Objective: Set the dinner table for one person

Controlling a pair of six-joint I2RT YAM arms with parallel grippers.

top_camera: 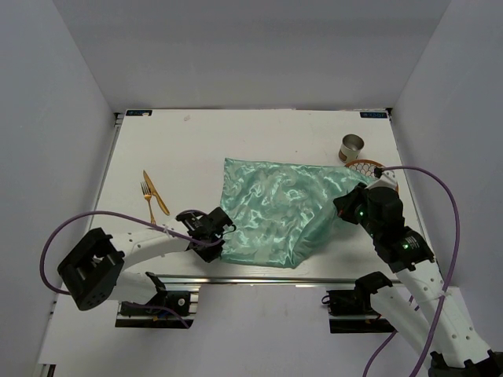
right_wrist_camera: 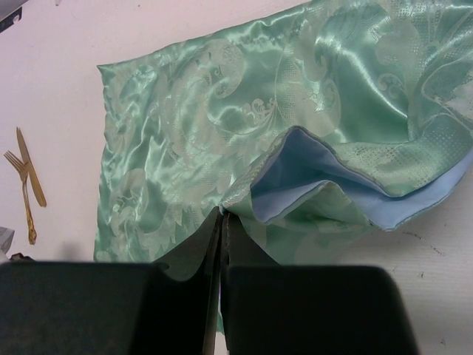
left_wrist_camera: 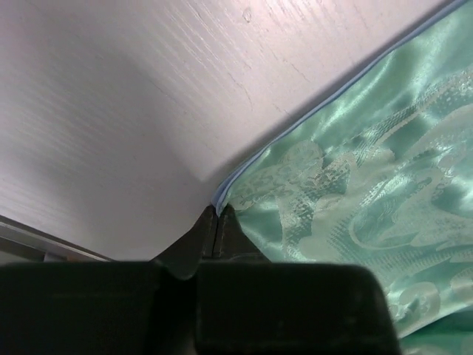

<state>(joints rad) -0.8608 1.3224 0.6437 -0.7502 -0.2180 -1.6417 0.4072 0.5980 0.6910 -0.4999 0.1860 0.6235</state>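
Note:
The dinner table (top_camera: 173, 149) is a white tabletop. On it lies a rumpled, shiny mint-green cloth (top_camera: 275, 212) with a pale blue underside. My left gripper (top_camera: 220, 229) is shut on the cloth's near left corner (left_wrist_camera: 222, 194); in the left wrist view its tips (left_wrist_camera: 219, 214) pinch the blue hem. My right gripper (top_camera: 350, 206) is shut on the cloth's right edge, which is lifted and folded so that the blue lining (right_wrist_camera: 325, 166) shows. In the right wrist view its tips (right_wrist_camera: 224, 216) meet on the fabric.
A gold fork (top_camera: 148, 200) and a gold knife (top_camera: 157, 195) lie left of the cloth. A metal cup (top_camera: 351, 146) stands at the back right. Beside it an orange-rimmed round thing (top_camera: 369, 167) is partly hidden by the right arm. A metal rail (top_camera: 259, 279) runs along the near edge.

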